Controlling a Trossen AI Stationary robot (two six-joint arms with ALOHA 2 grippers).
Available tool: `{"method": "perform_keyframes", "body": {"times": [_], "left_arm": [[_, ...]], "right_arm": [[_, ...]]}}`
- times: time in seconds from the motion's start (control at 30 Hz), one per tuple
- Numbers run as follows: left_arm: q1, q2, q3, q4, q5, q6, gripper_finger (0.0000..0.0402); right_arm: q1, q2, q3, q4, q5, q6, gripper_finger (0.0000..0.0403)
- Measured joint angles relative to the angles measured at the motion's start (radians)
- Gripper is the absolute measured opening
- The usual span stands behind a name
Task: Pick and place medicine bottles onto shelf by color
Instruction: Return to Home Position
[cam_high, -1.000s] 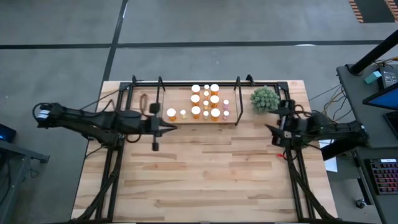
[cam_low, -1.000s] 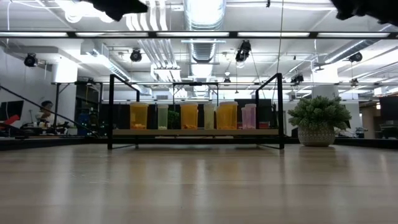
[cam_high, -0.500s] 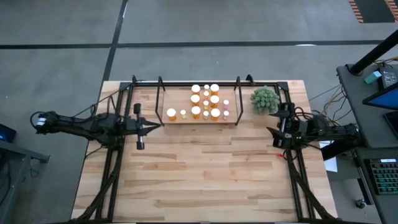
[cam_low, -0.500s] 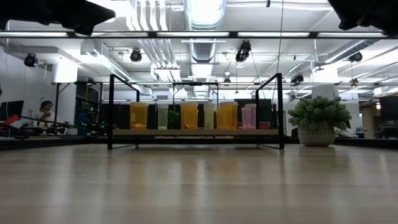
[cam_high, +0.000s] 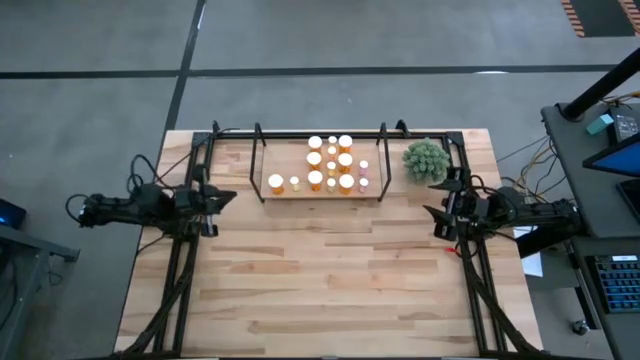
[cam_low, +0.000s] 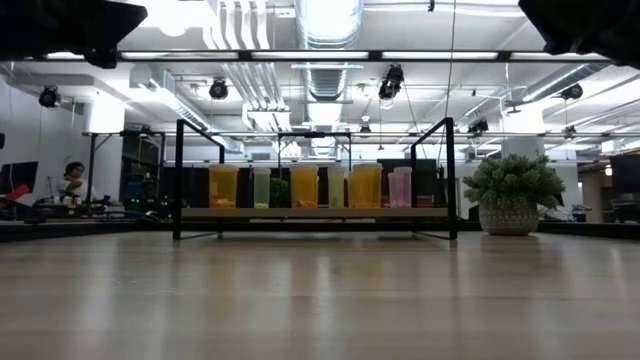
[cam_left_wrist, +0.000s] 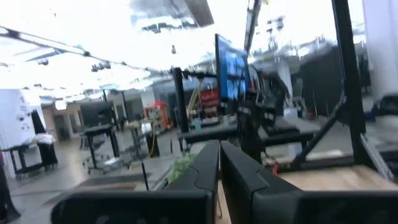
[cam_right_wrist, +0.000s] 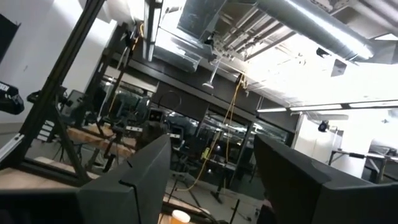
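Medicine bottles (cam_high: 330, 168) stand on the shelf (cam_low: 200, 212) at the back of the desk (cam_high: 330, 290). From above their white caps form a tight block toward its right half, with two more caps nearer the left end. From desk height the bodies show amber and yellow, with a few paler ones. No bottle is in either set of fingers. The left gripper (cam_high: 222, 196) hangs over the desk's left edge, close to the shelf's left end, its fingers (cam_left_wrist: 205, 171) pressed together on nothing. The right gripper (cam_high: 432, 210) sits at the right edge, near the green spiky potted plant (cam_high: 426, 159), fingers (cam_right_wrist: 149, 171) spread wide — empty too.
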Motion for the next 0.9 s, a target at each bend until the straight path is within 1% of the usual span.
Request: {"method": "perform_keyframes", "body": {"times": [0.07, 0.17, 0.3, 0.37, 0.47, 0.53, 0.7, 0.9], "left_arm": [[0.0, -0.029, -0.026, 0.033, 0.004, -0.001, 0.0], [0.0, -0.025, -0.076, 0.059, 0.006, -0.001, 0.0], [0.0, -0.004, -0.14, 0.19, 0.01, -0.001, 0.0], [0.0, -0.003, -0.159, 0.234, 0.042, -0.003, 0.0], [0.0, -0.005, -0.16, 0.258, 0.128, -0.026, 0.0], [0.0, -0.006, -0.16, 0.244, 0.132, -0.028, 0.0], [0.0, 0.002, -0.16, 0.244, 0.132, -0.028, 0.0], [0.0, 0.009, -0.161, 0.243, 0.132, -0.028, 0.0]], "right_arm": [[0.0, 0.0, -0.004, 0.0, -0.001, 0.0, 0.0213], [0.0, 0.003, -0.008, -0.004, -0.002, 0.02, 0.0202], [0.0, 0.01, -0.009, -0.029, -0.005, 0.091, 0.0188], [0.0, 0.012, -0.009, -0.042, -0.02, 0.122, 0.0183], [0.0, 0.012, -0.009, -0.084, -0.077, 0.172, 0.0173], [0.0, 0.018, -0.009, -0.11, -0.097, 0.195, 0.0167], [0.0, 0.024, -0.009, -0.232, -0.082, 0.247, 0.0156], [0.0, 0.024, -0.009, -0.404, -0.037, 0.247, 0.0153]]}}
